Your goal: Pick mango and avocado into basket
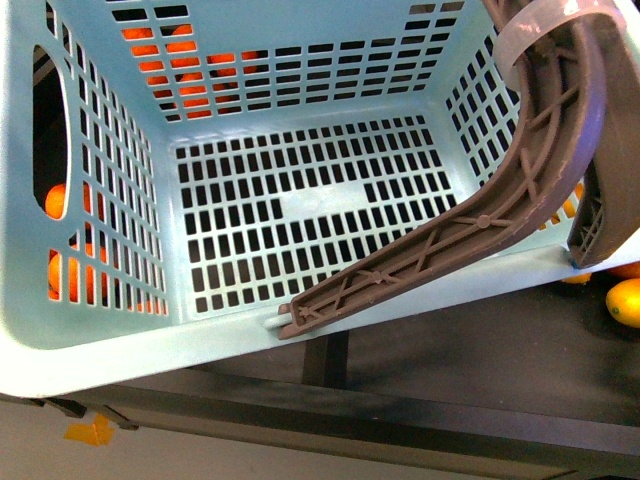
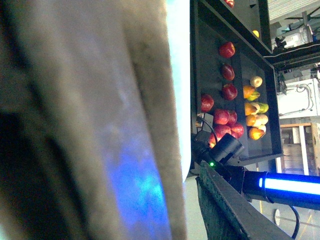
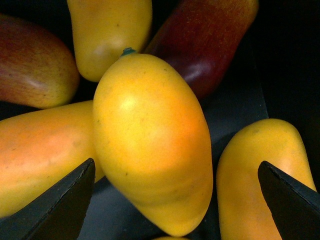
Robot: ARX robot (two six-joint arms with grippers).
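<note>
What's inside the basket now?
No fruit inside the basket: only bare slotted floor, with the brown handle standing up above. Outside, orange fruit shows through the far wall. Floor under the handle is covered.

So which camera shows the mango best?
Right wrist view: the mango fills the frame within the open right end effector. Front view shows mainly the basket; left wrist view only tiny distant fruit.

"Where does the mango (image 3: 150,135) lie from the right gripper (image 3: 176,167)?"

"Between its fingertips, which stand apart, one on each side of it."

"And around that?"

"A second mango (image 3: 40,155) lies against it, behind one fingertip. A third mango (image 3: 255,200) lies just beside the other fingertip. Three more fruits (image 3: 205,40) lie beyond its stem end."

"The basket (image 1: 100,340)?"

"The left gripper holds it by its handle; the handle (image 1: 480,220) stands up above it."
</note>
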